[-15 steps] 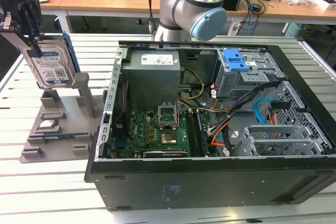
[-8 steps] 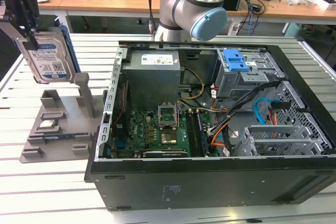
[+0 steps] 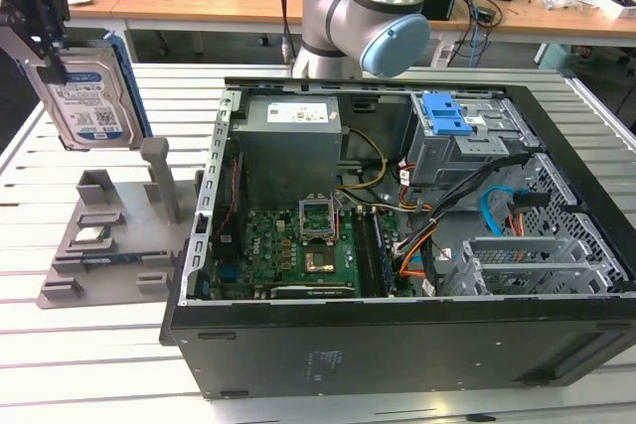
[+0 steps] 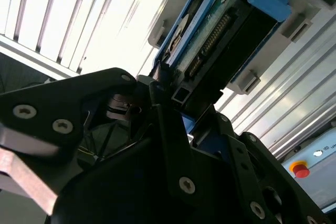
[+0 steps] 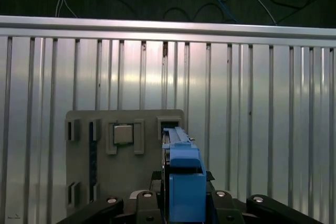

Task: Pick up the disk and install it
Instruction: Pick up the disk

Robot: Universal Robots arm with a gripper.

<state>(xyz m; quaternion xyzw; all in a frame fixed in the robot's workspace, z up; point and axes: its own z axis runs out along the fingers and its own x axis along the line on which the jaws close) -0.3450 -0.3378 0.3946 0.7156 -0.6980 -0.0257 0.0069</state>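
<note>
**While the disk hangs in the gripper: state at this moment**

Since the jaws are closed onto the disk, the gripper counts as loaded. They sit narrow, one on each flat face, pinching the disk near one end. In the exterior view the disk stands on edge with a slight tilt, its blue-and-white label facing the camera and the blue frame showing along its far edge. It hangs in the air at the exterior view's left, above the grey tray and apart from it.

In the second wrist view the gripper has the disk running straight out from between the jaws, connector edge and blue frame in sight. In the first wrist view the disk appears edge-on between the black fingers, over the tray.

A small silver chip lies in a tray pocket. The open computer case sits at the exterior view's right on the slatted table, well apart from the disk. Its grey cage with a blue latch lies at the far side.
</note>
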